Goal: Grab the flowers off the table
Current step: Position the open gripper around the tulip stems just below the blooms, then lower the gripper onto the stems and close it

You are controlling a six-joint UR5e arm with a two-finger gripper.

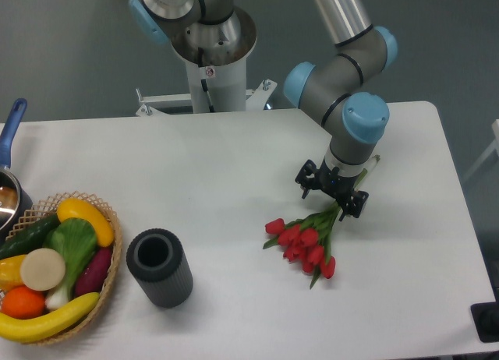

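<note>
I have the gripper (pixel 332 192) positioned low over the stem end of the flowers (pixel 302 243), which lie flat on the table (pixel 218 188) right of centre, with the red heads fanned toward the near edge and the thin green stems running up and to the right beneath the wrist. The two fingers (pixel 307 182) stand apart, one on either side of the stem bundle, and nothing is clamped between them; I cannot tell from this view whether the fingertips are touching the tabletop. I judge the bunch to be very light and limp, and the heads and leaves look soft and easily crushed, so the hold belongs on the tied stems, not on the blooms. The stems are thin and smooth, and a grip taken too near the loose end could let them slide or splay out of the jaws; a grip just above the leaves, where the stems are gathered, should hold best. I expect the head end to droop once lifted, because the weight sits away from the grasp point. The fingers need to straddle the bundle across its width and close low enough to capture every stem. The black ribbed cylinder (pixel 160 267) and the basket of fruit and vegetables (pixel 54 266) stand well apart on the left and do not interfere.
</note>
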